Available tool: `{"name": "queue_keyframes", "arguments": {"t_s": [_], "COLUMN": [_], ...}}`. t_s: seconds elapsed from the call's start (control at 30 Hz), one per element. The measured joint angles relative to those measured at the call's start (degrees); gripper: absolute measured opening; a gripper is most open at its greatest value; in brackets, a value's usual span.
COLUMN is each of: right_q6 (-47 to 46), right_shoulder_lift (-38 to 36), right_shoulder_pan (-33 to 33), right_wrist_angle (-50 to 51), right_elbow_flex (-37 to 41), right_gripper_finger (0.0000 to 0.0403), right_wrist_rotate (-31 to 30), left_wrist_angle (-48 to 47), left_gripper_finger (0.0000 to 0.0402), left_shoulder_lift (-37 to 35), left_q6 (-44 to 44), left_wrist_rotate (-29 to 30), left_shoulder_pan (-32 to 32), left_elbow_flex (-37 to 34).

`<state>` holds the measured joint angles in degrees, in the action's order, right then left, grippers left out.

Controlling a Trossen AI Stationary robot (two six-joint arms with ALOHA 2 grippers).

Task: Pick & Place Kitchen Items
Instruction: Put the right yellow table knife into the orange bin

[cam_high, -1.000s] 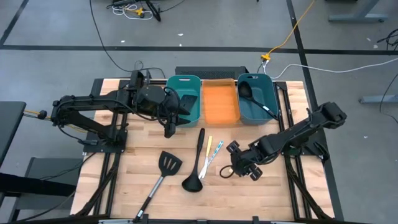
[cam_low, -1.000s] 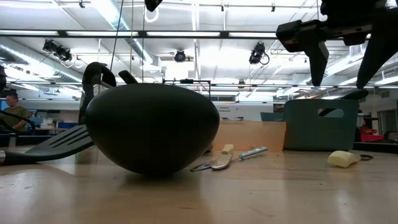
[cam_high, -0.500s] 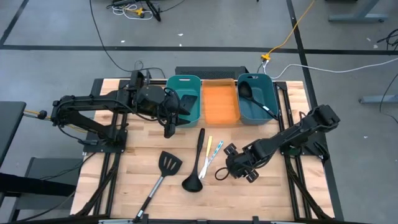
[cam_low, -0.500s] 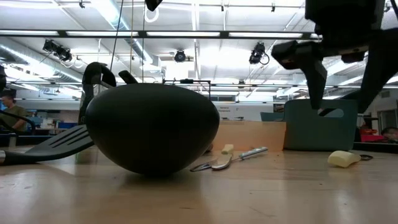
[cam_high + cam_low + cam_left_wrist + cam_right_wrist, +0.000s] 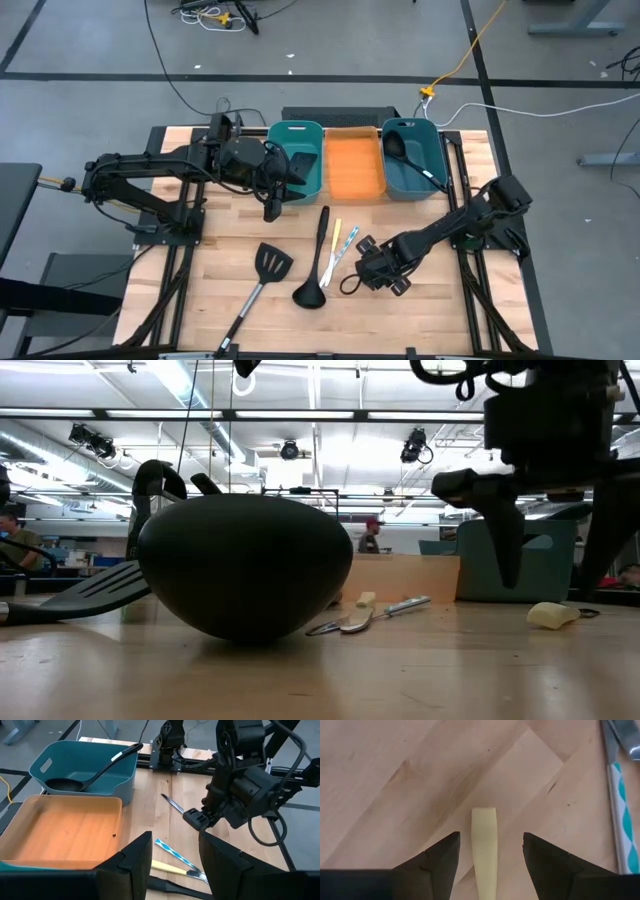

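Right pincer (image 5: 489,852) open astride yellow stick (image 5: 484,845), mid-table

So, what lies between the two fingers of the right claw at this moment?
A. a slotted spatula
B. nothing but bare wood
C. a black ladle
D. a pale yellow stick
D: in the right wrist view the pale yellow stick lies on the table between the open fingers of the right claw, not yet gripped.

Low view: ladle (image 5: 245,565) bowl blocks most of the table behind. Right wrist view: we lose the yellow stick (image 5: 484,845) at the frame edge between the fingers.
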<state>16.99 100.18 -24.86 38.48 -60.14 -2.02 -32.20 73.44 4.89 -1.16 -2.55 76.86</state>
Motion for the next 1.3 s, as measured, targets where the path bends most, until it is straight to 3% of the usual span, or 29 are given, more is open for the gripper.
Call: {"name": "queue_keyframes", "arguments": {"t_s": [0.77,1.3], "right_q6": [0.0,-1.3], "right_shoulder_lift": [2.2,1.8], "right_shoulder_pan": [0.0,0.5], "right_wrist_angle": [-4.2,-4.5], "right_elbow_flex": [3.7,3.9], "right_gripper_finger": [0.0220,0.0121], "right_wrist_rotate": [0.8,5.3], "left_wrist_angle": [0.0,0.0], "left_gripper_finger": [0.0167,0.0167], "left_shoulder_lift": [0.0,0.0], "left_q6": [0.2,0.4], "left_wrist_rotate": [0.0,-0.1], "left_shoulder_pan": [0.0,0.0], "left_elbow_flex": [0.0,0.0]}}
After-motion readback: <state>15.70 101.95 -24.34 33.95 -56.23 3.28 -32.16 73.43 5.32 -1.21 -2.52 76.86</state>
